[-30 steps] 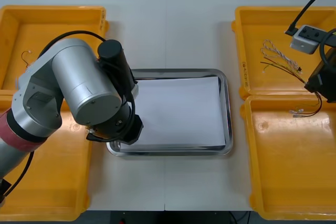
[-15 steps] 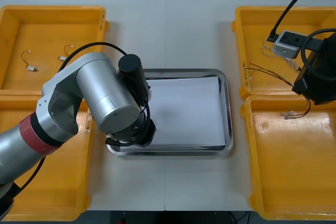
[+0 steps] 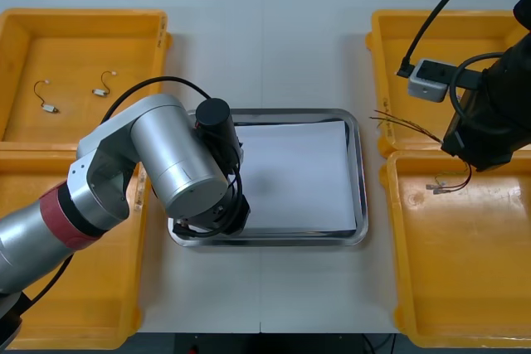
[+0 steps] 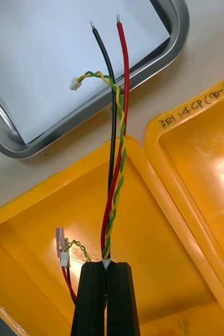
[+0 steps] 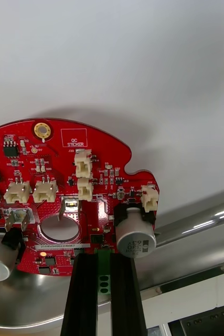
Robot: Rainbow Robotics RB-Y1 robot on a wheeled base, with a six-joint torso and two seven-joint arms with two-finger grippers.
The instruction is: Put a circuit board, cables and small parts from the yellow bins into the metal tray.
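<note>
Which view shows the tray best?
Front view: the whole tray, save a corner under the left arm. Right wrist view shows two corners beyond the cables; left wrist view, its rim by the board.

The light table (image 3: 315, 47) carries a metal tray (image 3: 274, 240) in the middle, white inside. On the left side lie two yellow bins, one far (image 3: 83, 18) and one near (image 3: 83, 304). On the right side two more lie, far (image 3: 431, 31) and near (image 3: 465, 271).
</note>
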